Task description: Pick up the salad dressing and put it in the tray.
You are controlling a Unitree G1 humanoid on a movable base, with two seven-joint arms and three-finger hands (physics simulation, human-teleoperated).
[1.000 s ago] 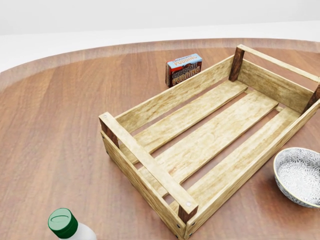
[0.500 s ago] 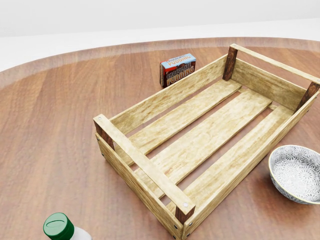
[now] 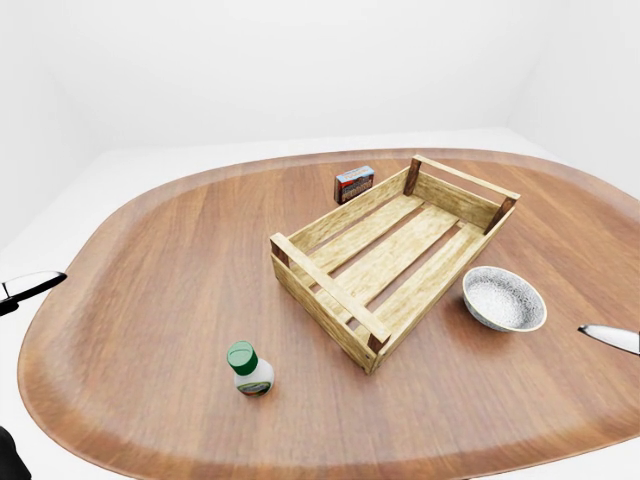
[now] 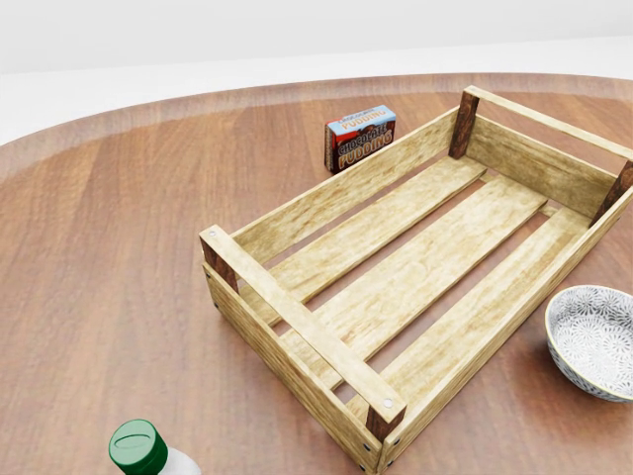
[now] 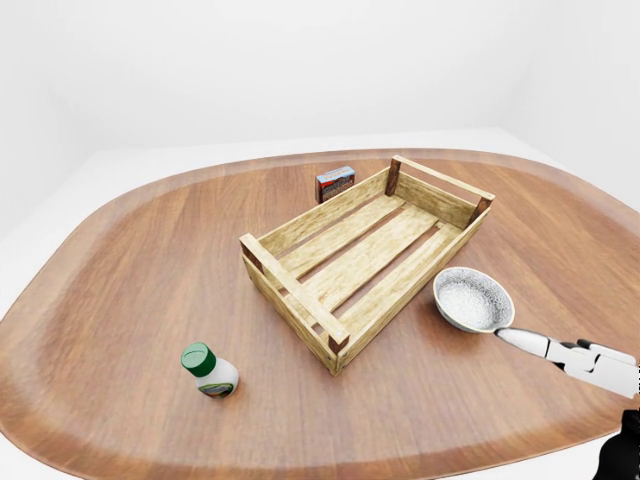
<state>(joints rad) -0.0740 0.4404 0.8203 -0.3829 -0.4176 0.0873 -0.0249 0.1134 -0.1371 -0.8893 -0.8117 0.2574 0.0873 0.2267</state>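
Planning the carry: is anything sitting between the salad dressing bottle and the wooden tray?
Nothing visible. The salad dressing stands upright on bare table, lower left of the tray in the left-eye view. The tray's near end wall must be cleared. The bowl and pudding box lie off that path.

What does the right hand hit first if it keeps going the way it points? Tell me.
Probably the bowl: in the right-eye view the right hand points up-left, its fingertip nearly at the bowl's rim. Depth is unclear, so it might pass above.

pudding box point(image 4: 360, 138) | label reads "CHOCOLATE PUDDING" | bottle label unreadable
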